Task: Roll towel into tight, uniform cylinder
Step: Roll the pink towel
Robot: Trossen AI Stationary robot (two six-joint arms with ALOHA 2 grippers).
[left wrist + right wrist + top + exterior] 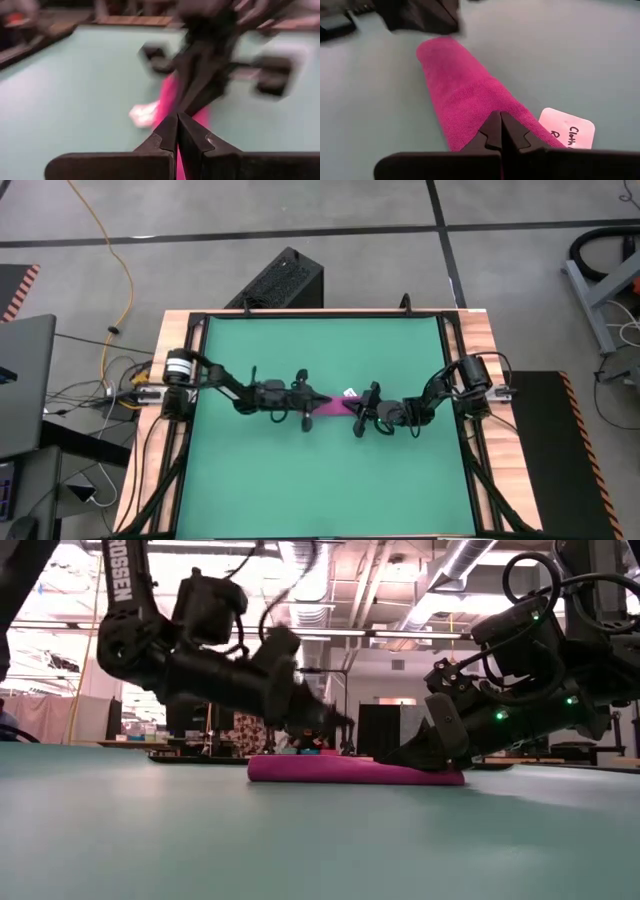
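The towel (335, 406) lies as a magenta-pink cylinder (350, 770) on the middle of the green mat (300, 480), its length running left to right. Its white tag (567, 130) lies flat on the mat beside the roll's right end, on the far side. My left gripper (340, 724) is shut and hovers just above the roll's left part; no touch shows. In the left wrist view it (177, 122) points along the roll. My right gripper (500, 122) is shut at the roll's right end. My right gripper's shut fingertips (408, 756) rest on the top of the roll near its right end (485, 107). The fingers slant down from the table's right side and lie along the roll. The roll stays flat on the mat, its full length resting there.
Wooden table edges (485, 380) frame the mat, with free mat on the near and far sides of the roll. A black box (285, 278) stands on the floor beyond the far edge. A grey laptop (20, 380) and cables sit off the table's left side.
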